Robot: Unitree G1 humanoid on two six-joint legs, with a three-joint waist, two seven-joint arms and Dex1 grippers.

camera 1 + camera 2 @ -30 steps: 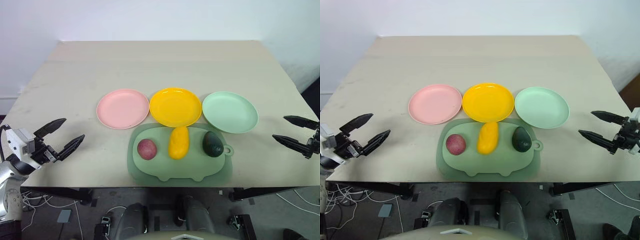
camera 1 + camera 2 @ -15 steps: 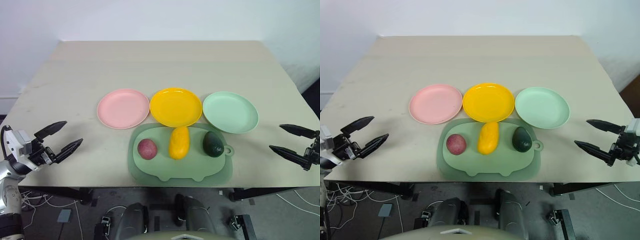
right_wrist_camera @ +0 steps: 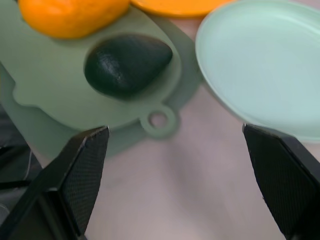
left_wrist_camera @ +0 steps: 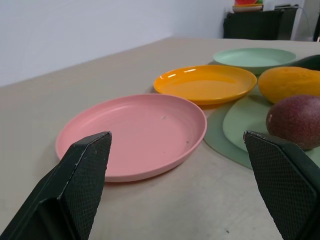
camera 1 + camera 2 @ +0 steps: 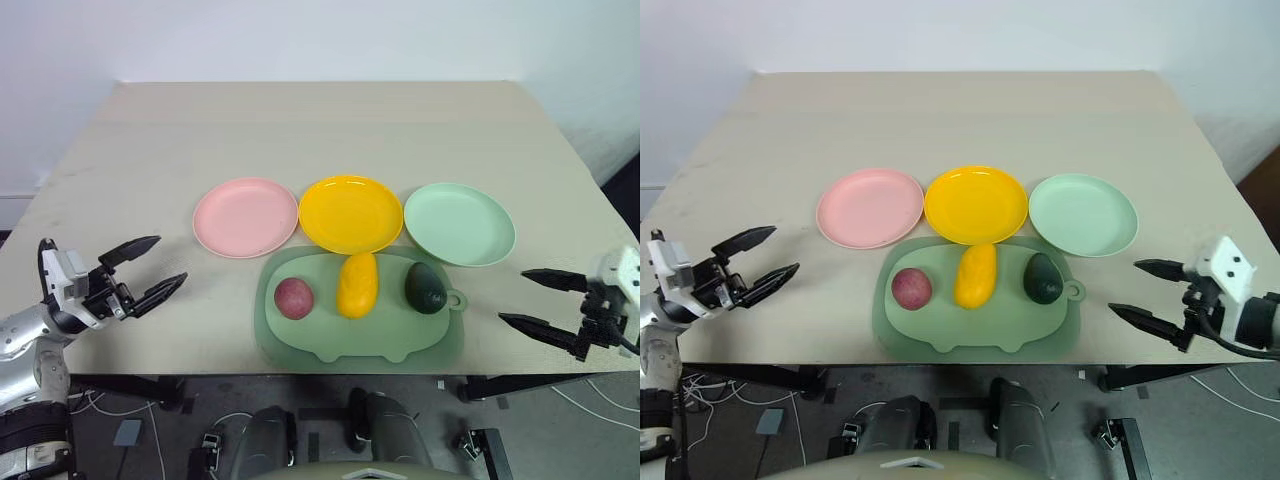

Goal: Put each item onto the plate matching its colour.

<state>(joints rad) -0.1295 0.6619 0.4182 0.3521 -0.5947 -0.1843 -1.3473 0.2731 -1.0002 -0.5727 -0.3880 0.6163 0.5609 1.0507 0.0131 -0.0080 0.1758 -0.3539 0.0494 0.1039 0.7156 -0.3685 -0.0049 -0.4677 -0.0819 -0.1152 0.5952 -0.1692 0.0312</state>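
Three plates stand in a row mid-table: pink (image 5: 246, 216), yellow (image 5: 351, 213) and mint green (image 5: 459, 223). Just in front, on a dull-green mat (image 5: 360, 335), lie a round reddish-purple fruit (image 5: 293, 298), an oblong yellow fruit (image 5: 357, 284) and a dark green avocado (image 5: 426, 288). My left gripper (image 5: 150, 268) hovers open near the table's front left, pointing toward the pink plate (image 4: 132, 132), with nothing between its fingers. My right gripper (image 5: 535, 300) hovers open at the front right, pointing at the avocado (image 3: 125, 64) and the mint plate (image 3: 265, 65).
The beige table's front edge (image 5: 160, 375) runs just under both grippers. The wide far half of the table (image 5: 320, 130) is bare, backed by a white wall. Cables lie on the floor below the front edge.
My right gripper has moved left, inward over the table's front right edge, toward the mat. My left gripper has shifted slightly inward toward the plates. Fruits and plates have not moved.
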